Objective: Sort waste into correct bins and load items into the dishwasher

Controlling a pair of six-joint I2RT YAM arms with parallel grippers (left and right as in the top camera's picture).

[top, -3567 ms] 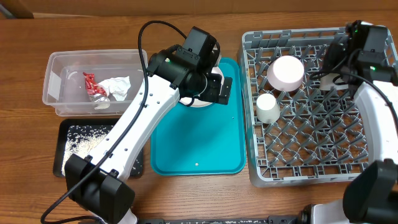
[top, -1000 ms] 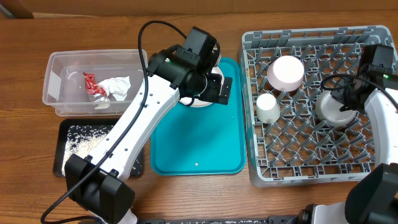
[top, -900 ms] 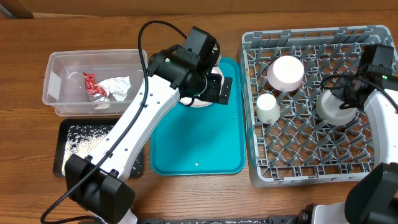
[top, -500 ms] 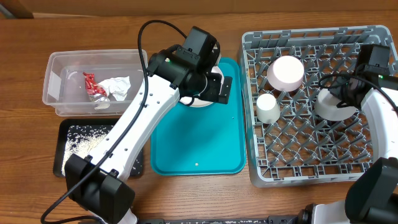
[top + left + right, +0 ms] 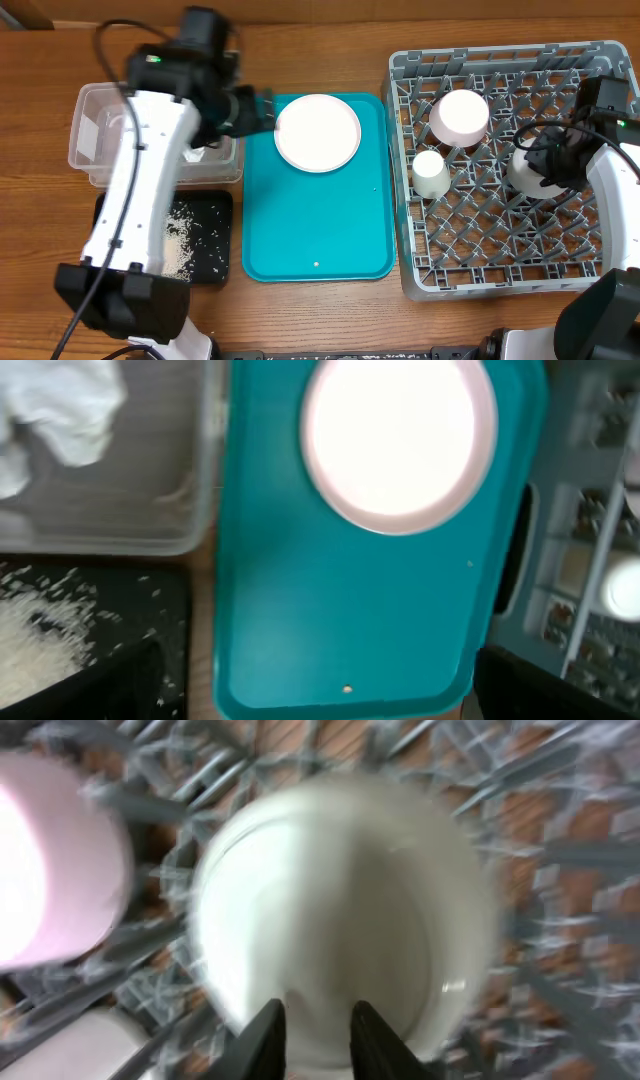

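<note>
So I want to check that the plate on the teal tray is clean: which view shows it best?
The overhead view: the plate is whole and sharp on the teal tray. The left wrist view shows it larger but blurred, its top edge cut off. The right wrist view shows none of it.

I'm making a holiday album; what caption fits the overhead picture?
Left arm over the clear tub, white plate on the teal tray, right fingers releasing a bowl in the grey dish rack.

overhead: top-down, all | left wrist: downward, shares teal tray (image 5: 340,620) | right wrist: close, perhaps bowl (image 5: 340,910)
</note>
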